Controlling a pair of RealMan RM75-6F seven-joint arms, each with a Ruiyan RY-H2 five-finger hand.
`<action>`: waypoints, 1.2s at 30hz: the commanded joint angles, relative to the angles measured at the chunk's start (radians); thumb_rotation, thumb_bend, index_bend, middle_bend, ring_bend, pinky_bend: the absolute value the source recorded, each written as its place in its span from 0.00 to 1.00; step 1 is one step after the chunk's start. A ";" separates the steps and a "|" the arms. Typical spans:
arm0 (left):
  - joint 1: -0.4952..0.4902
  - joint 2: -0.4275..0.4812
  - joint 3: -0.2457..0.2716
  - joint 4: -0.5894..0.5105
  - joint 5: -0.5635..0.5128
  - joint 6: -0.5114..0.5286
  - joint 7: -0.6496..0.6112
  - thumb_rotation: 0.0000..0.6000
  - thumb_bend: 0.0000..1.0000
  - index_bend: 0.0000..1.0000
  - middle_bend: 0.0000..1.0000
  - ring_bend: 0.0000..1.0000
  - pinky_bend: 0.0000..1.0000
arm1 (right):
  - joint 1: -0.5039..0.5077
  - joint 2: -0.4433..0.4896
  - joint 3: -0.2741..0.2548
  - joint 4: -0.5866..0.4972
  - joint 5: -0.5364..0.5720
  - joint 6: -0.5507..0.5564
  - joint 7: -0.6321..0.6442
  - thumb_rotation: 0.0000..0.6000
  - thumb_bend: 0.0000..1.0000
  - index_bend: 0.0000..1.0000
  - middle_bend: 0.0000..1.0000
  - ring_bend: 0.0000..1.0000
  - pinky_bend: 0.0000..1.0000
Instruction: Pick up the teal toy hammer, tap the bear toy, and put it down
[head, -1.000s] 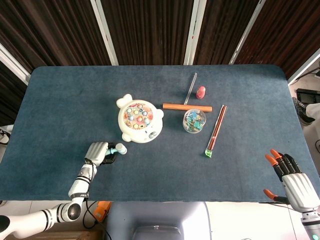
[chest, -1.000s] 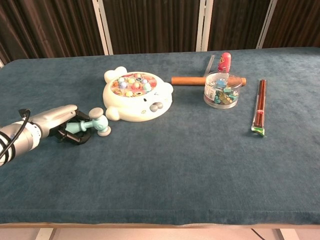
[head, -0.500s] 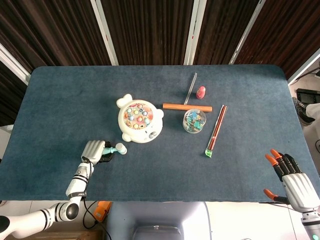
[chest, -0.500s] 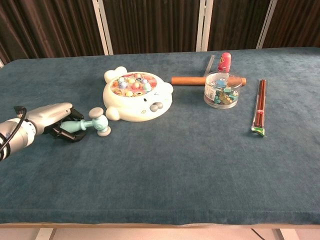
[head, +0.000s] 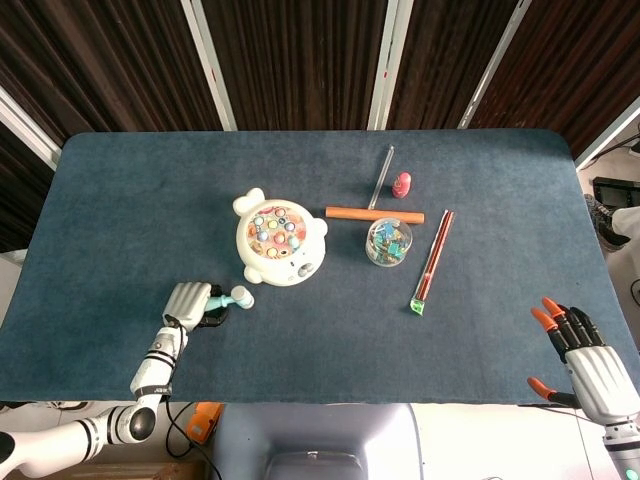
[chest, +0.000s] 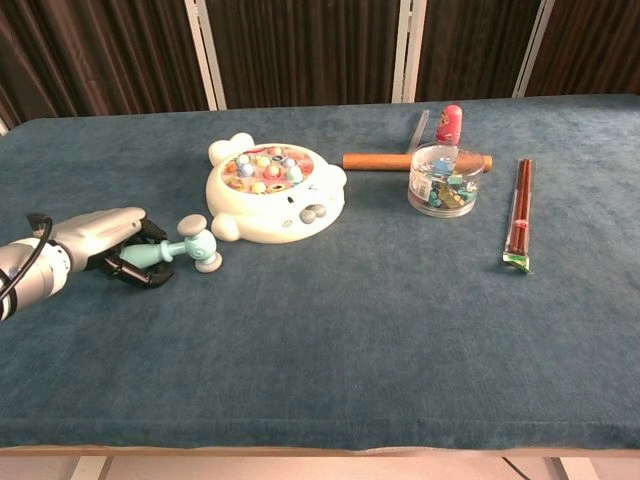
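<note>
Teal hammer (chest: 186, 245) lying on table (chest: 330, 330) beside bear toy (chest: 275, 193); left hand (chest: 105, 237) fingers opening round handle; right hand (head: 588, 362) fingers spreading.

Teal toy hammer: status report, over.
Left hand opening around teal toy hammer, low at the table. Right hand open, off at the table's near edge. White bear toy right beside hammer head; nothing between.
</note>
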 joint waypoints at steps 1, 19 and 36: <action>0.000 0.000 -0.004 0.001 0.004 0.014 0.005 0.77 0.35 0.00 0.00 0.00 0.00 | 0.000 0.000 0.000 0.001 -0.001 0.001 0.001 1.00 0.33 0.00 0.00 0.00 0.00; 0.013 0.010 0.003 0.011 0.062 0.043 -0.011 0.76 0.32 0.00 0.00 0.00 0.00 | 0.001 0.006 -0.004 0.000 -0.006 -0.002 0.009 1.00 0.33 0.00 0.00 0.00 0.00; 0.016 0.045 -0.003 -0.047 0.050 0.054 0.025 0.77 0.32 0.00 0.00 0.00 0.00 | 0.000 0.007 -0.005 0.002 -0.009 0.002 0.012 1.00 0.33 0.00 0.00 0.00 0.00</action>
